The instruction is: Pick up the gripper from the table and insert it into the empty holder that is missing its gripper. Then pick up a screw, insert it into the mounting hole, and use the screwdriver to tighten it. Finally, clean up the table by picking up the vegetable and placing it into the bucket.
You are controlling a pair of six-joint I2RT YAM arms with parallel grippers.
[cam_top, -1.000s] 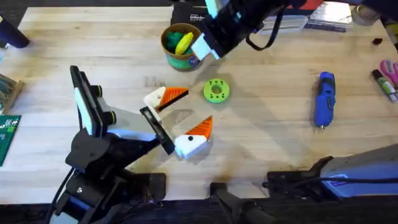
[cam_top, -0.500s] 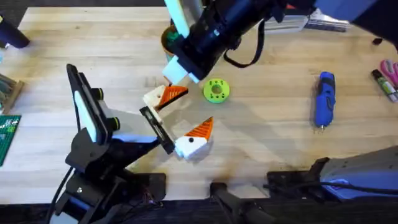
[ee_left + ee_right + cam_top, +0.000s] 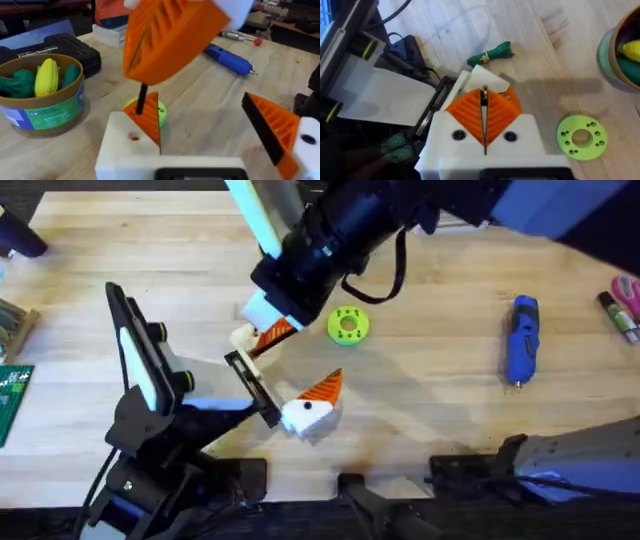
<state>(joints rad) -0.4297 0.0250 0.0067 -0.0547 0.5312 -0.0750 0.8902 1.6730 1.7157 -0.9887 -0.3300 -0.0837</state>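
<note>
My left gripper [image 3: 316,352] stands open. Each of its fingers is a white holder [image 3: 248,340] carrying an orange ribbed gripper wedge [image 3: 281,332], the second wedge [image 3: 325,388] on the nearer holder [image 3: 303,416]. My right gripper [image 3: 484,102] reaches across, shut on a thin dark screw [image 3: 141,98]. The screw hangs just above the mounting hole [image 3: 134,136] of the far holder. The blue screwdriver [image 3: 523,340] lies at the right. The green vegetable [image 3: 490,54] lies on the table [image 3: 430,400] beyond the holder. The bucket [image 3: 42,107] stands nearby.
A lime-green ring disc [image 3: 348,325] lies beside the holders. The bucket holds a yellow toy corn [image 3: 46,76] and green toys. A black case [image 3: 65,47] sits behind it. Pink scissors and a marker [image 3: 622,305] are at the right edge, a circuit board [image 3: 12,395] at the left.
My right arm has swung from over the bucket down and to the left, coming over the far holder. The left arm has stayed put.
</note>
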